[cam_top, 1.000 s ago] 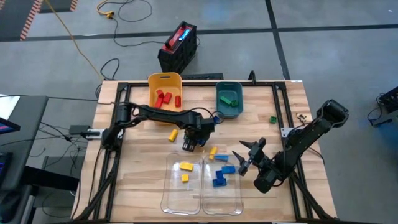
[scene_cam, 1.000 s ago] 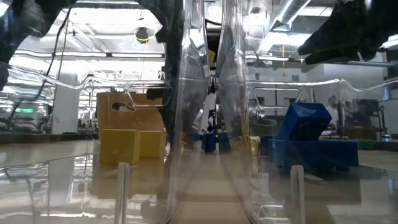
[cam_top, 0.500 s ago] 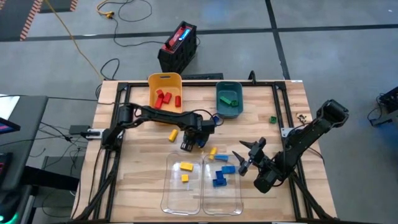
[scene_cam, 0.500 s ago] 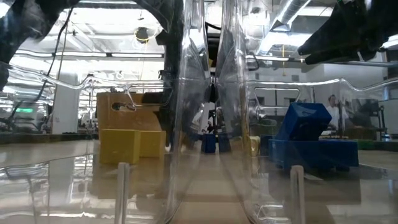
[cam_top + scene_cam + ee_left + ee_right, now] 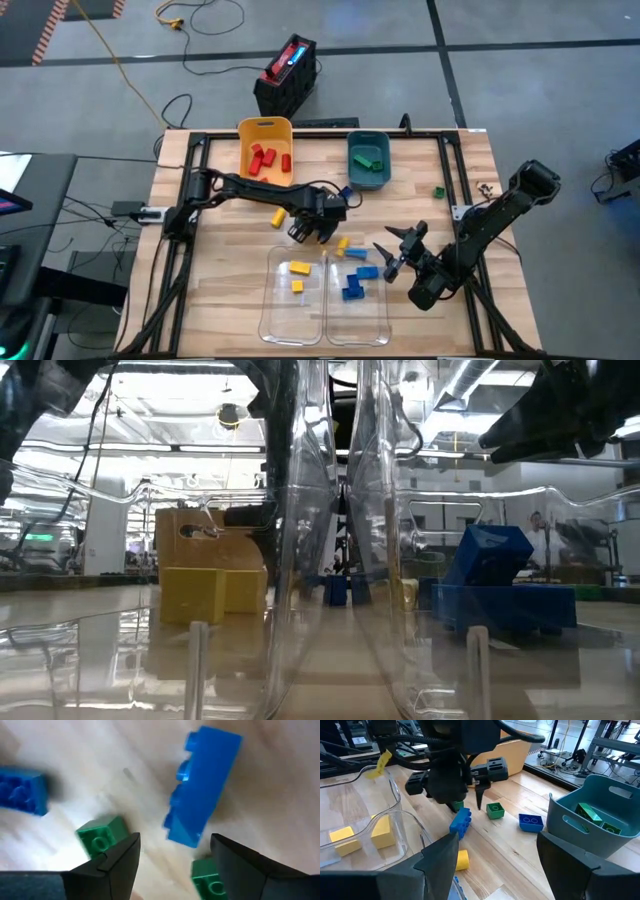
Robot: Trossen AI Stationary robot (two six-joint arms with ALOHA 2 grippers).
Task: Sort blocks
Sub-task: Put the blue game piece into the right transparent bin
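With reds in the yellow bin (image 5: pixel 265 131) at upper centre and greens in the teal bin (image 5: pixel 368 143), about half sorted: blue block (image 5: pixel 202 785), green blocks (image 5: pixel 102 834) still loose mid-frame beneath left gripper (image 5: pixel 172 857), spread, empty.

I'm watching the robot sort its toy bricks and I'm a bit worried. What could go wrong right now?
The left gripper hangs open over a tilted blue brick, with green bricks close beside its fingers. It might nudge or grab a green one by mistake. The blue brick rests on an edge, so it could topple or slip away when the fingers close.
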